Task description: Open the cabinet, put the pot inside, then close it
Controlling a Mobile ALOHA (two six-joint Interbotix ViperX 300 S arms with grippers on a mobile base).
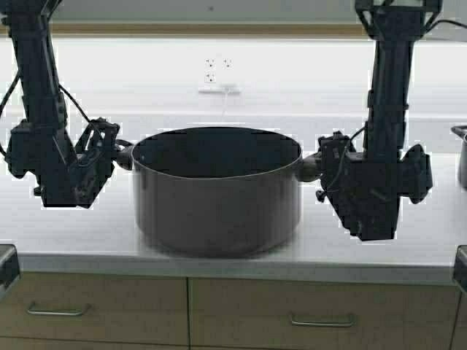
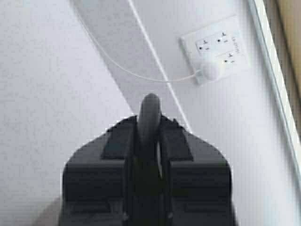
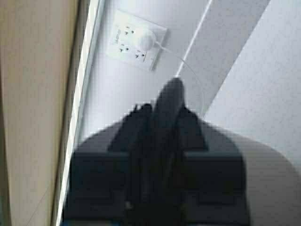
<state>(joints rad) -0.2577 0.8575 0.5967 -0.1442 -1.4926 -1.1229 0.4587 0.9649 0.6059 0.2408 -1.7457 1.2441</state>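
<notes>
While the pot (image 1: 217,191) sits on the white tabletop (image 1: 408,248), centered before you, your left hand (image 1: 122,153) pinches its left loop handle (image 2: 149,117) and your right hand (image 1: 310,168) appears clamped on the right loop handle (image 3: 170,101).

second pot (image 1: 462,157) cut off at right edge, drawer fronts (image 1: 95,306) cropped below, socket markings (image 2: 216,44) illegible

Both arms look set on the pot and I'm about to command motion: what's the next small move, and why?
Probably a small, level lift with both arms together. The left end effector and right end effector are each shut on a loop handle of the pot, which seems to rest on the counter.
</notes>
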